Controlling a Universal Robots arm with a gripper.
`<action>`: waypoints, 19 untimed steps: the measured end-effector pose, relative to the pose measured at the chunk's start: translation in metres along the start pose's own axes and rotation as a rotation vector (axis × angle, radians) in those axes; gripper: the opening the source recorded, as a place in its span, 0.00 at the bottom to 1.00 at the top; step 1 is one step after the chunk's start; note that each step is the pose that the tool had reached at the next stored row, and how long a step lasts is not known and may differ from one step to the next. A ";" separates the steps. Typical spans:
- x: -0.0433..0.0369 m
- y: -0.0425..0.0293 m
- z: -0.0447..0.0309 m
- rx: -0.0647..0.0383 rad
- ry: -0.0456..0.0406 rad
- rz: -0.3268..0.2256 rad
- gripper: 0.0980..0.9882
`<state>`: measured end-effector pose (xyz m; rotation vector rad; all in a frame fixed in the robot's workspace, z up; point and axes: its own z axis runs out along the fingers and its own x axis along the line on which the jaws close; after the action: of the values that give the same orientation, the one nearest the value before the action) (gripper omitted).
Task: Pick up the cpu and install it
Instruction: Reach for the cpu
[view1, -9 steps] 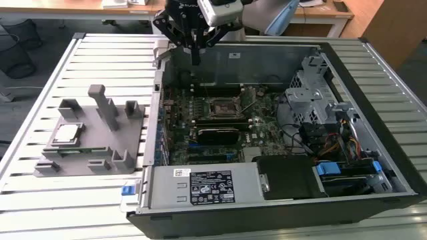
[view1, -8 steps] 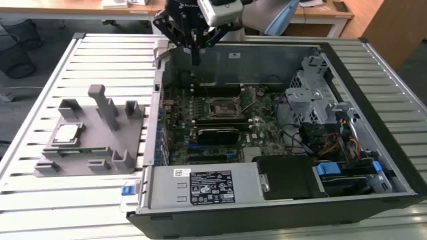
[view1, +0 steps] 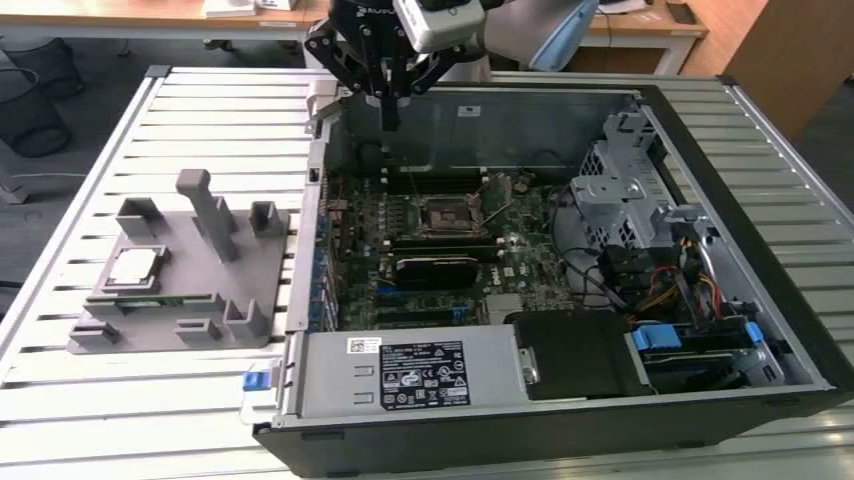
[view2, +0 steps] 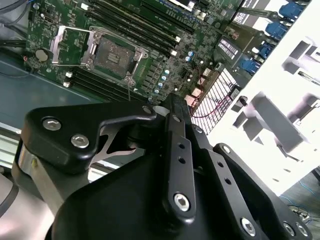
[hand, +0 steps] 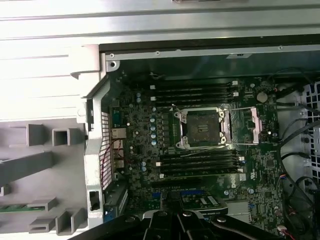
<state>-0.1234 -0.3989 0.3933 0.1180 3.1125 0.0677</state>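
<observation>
Slatted table (view1: 214, 110); cpu (view1: 134, 266) in grey fixture (view1: 200, 305)

One black open-sided metal computer case (view1: 801, 300), one green motherboard (view1: 354, 230) with one square black-and-metal socket frame (view1: 447, 212), one grey plastic fixture (view1: 200, 300) at the exterior view's left carrying one silvery square cpu (view1: 134, 265) and one narrow green memory stick (hand: 15, 207), and one black gripper (view1: 390, 122).

Nothing can be read: the black label (view1: 424, 378) and white sticker (view1: 363, 346) on the power supply (view1: 331, 385), lower centre in the exterior view, carry print too small to tell.
</observation>
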 end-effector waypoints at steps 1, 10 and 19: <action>0.0005 0.0000 0.0000 0.000 0.0000 0.000 0.01; 0.0066 -0.0005 -0.0001 0.000 0.0000 0.000 0.01; 0.0109 -0.0008 0.0000 0.000 0.0000 0.000 0.01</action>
<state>-0.1344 -0.3989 0.3930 0.1181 3.1125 0.0676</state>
